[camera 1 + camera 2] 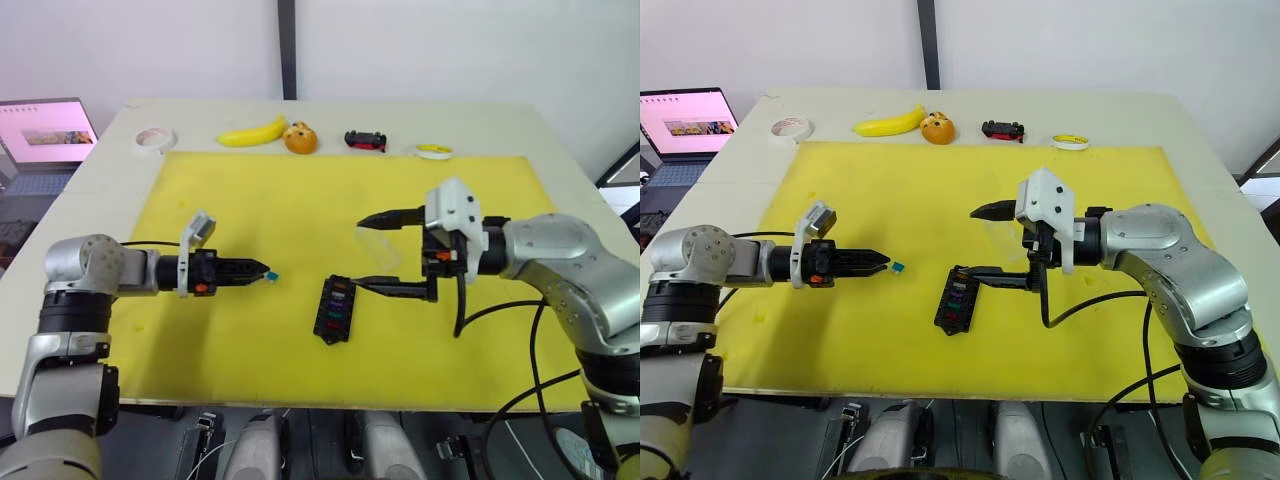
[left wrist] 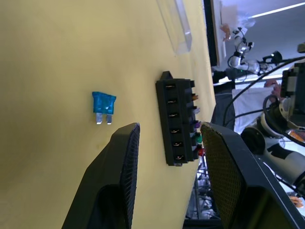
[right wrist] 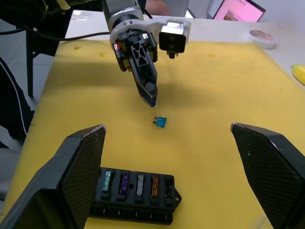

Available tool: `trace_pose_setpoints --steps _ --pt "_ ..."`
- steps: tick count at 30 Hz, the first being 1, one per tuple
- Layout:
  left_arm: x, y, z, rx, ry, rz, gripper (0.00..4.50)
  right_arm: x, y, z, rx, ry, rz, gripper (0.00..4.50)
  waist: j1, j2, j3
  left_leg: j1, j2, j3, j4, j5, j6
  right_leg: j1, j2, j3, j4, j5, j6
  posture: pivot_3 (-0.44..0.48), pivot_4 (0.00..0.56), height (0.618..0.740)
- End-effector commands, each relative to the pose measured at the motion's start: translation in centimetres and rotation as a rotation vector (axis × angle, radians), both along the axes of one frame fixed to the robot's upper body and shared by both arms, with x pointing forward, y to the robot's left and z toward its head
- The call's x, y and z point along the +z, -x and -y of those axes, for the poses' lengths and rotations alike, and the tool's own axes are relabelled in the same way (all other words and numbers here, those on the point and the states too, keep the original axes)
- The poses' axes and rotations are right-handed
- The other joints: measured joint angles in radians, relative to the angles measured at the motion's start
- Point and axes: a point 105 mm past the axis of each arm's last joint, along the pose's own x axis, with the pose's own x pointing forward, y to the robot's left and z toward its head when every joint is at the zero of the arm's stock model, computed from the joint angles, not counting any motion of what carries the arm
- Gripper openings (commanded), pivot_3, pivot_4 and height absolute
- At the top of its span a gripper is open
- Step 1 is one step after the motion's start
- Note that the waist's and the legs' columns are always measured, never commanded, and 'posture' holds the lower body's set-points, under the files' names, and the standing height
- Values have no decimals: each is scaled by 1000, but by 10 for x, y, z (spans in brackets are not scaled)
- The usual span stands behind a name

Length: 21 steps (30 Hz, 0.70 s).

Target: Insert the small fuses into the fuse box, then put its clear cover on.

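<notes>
One fuse left: a teal fuse [image 1: 272, 273] lay loose on the yellow mat [image 1: 300, 190]; picking it up seemed the step in hand.
Left gripper [image 1: 262, 270]: fingers slightly parted, empty, tips just short of that fuse.
Next move: close on it, carry it to the box.
Fuse box [image 1: 335, 310]: five fuses seated, beside the lower right finger.
Right gripper [image 1: 373, 253]: fingers spread wide, empty.
Clear cover [image 1: 378, 243]: lay between those fingers.

On a yellow mat [image 1: 970, 380], the left gripper [image 1: 883, 261] points at a teal fuse [image 1: 899, 267] lying just off its tips, apparently untouched. The right gripper [image 1: 976, 243] hangs wide open, its lower finger beside the fuse box [image 1: 956, 299], where several coloured fuses sit in slots. A banana [image 1: 890, 123] lies beyond the mat.
</notes>
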Motion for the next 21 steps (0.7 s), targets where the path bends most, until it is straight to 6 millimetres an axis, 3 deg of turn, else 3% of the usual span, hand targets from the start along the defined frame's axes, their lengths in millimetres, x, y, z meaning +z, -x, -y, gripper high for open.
trace_pose_setpoints --steps 1,21 --pt "7 -4 -3 21 8 17 2151 6 5 -4 19 -9 32 4500 0 0 0 0 0 0 0 0 0 0 0 0 0 0 0 0 150 737" --pt "-20 -17 4 44 -40 -3 2151 4 4 -5 11 3 32 4500 4 0 0 0 -1 0 0 0 0 0 -1 0 0 0 0 0 150 737"
